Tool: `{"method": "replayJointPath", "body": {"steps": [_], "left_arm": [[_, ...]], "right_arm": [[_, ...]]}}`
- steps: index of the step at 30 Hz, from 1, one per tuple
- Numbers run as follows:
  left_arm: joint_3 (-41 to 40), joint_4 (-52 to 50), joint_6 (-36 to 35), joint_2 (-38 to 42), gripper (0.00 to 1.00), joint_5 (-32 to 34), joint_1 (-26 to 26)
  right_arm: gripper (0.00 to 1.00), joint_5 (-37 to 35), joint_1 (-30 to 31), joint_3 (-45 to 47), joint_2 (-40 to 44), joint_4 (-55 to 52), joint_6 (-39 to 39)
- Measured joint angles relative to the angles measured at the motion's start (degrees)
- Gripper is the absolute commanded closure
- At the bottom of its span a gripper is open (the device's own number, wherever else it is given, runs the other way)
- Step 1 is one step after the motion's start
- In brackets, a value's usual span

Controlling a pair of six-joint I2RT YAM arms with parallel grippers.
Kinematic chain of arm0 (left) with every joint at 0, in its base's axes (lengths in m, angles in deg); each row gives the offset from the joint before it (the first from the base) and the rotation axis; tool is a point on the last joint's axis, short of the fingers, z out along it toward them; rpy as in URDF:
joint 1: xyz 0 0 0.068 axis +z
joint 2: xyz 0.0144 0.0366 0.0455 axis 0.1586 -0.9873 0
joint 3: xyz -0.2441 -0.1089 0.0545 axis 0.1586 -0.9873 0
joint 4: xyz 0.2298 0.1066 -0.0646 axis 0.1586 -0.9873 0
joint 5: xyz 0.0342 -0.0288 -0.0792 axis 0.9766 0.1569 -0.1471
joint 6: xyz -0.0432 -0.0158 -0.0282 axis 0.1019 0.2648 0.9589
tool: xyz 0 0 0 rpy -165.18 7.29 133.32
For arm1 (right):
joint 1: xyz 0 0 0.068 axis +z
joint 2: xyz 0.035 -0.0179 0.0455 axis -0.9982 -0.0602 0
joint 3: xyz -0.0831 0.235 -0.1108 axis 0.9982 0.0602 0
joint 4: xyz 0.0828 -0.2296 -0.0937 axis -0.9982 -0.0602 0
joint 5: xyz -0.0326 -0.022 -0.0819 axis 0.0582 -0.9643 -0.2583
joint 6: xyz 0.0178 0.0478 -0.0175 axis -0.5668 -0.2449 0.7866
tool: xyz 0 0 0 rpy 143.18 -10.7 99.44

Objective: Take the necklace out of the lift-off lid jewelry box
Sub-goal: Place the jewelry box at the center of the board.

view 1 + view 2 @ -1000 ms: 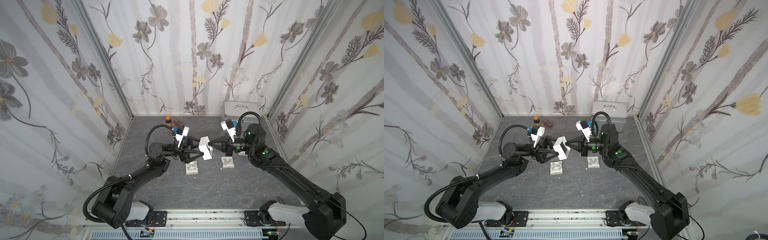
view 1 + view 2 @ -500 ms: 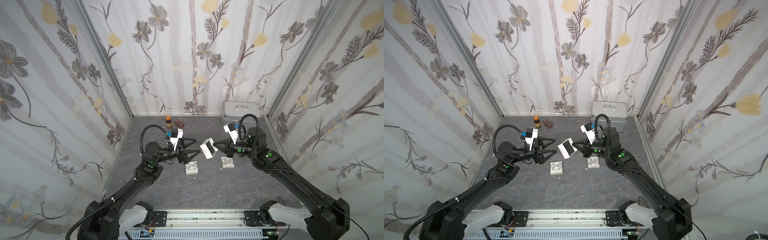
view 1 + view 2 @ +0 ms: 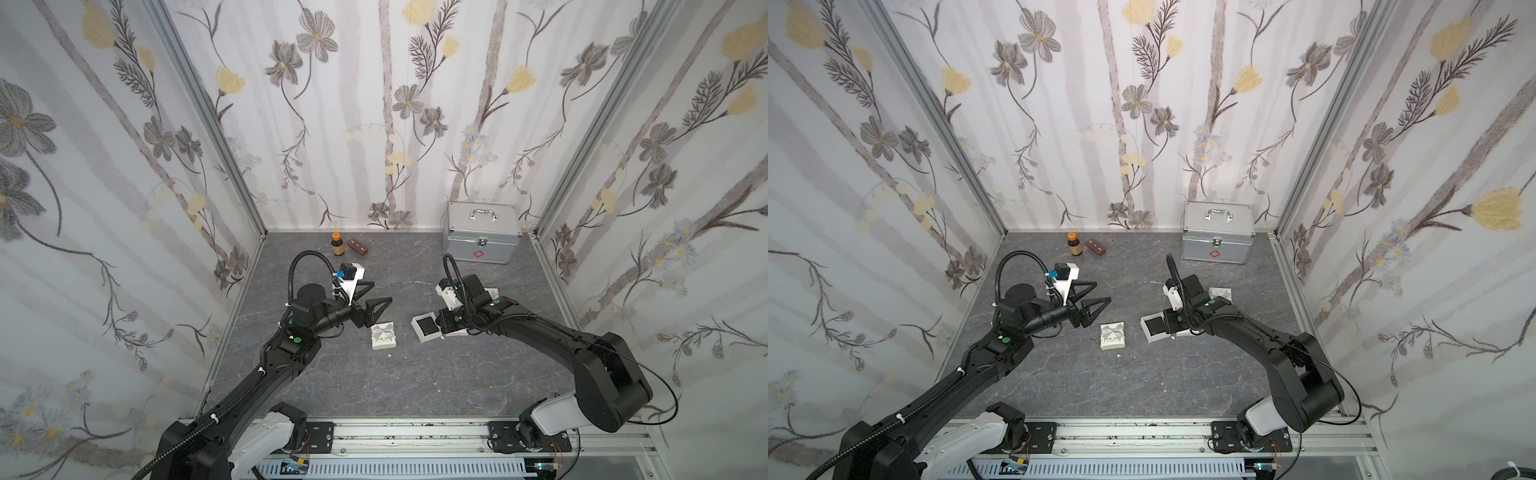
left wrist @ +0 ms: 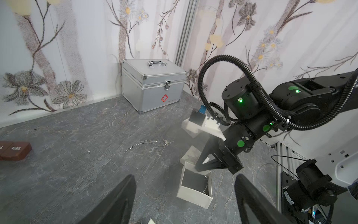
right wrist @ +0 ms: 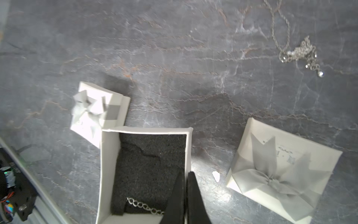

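Necklace [image 5: 144, 206] of silvery oval links is lying on coarse black foam inside an open, square white card box [image 5: 105, 164]. Right pincer [image 5: 186, 173] is pinching the box's thin side wall, its black jaws pressed tight together. Left pincer [image 3: 382, 291] is hovering spread wide and empty near a ribbon-bowed white box [image 3: 383, 336]. Another fine chain [image 4: 149, 143] is lying loose on the grey marbled desk [image 3: 415, 386].
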Motion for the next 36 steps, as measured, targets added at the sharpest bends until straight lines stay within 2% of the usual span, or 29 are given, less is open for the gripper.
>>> {"method": "replayJointPath", "body": {"steps": [20,27,30,36], "left_arm": [[-1.2,-1.2,-1.4,-0.6,0.2,0.6,-0.3],[-1.2,-1.6,-1.6,-1.1,0.21,0.6,-0.4],[-1.2,-1.9,-1.9,-1.2,0.21,0.6,-0.4],[-1.2,-2.1,-2.6,-1.1,0.21,0.6,-0.5]], "right_arm": [[1.0,-10.5,1.9,-6.4,-7.0,-4.4,-4.5],[1.0,-12.0,3.1,-7.4,-8.5,-5.7,-4.9],[0.96,-12.5,3.5,-7.7,-8.8,-5.8,-4.9],[0.76,-13.3,3.8,-8.2,-8.6,-6.5,-4.9]]}}
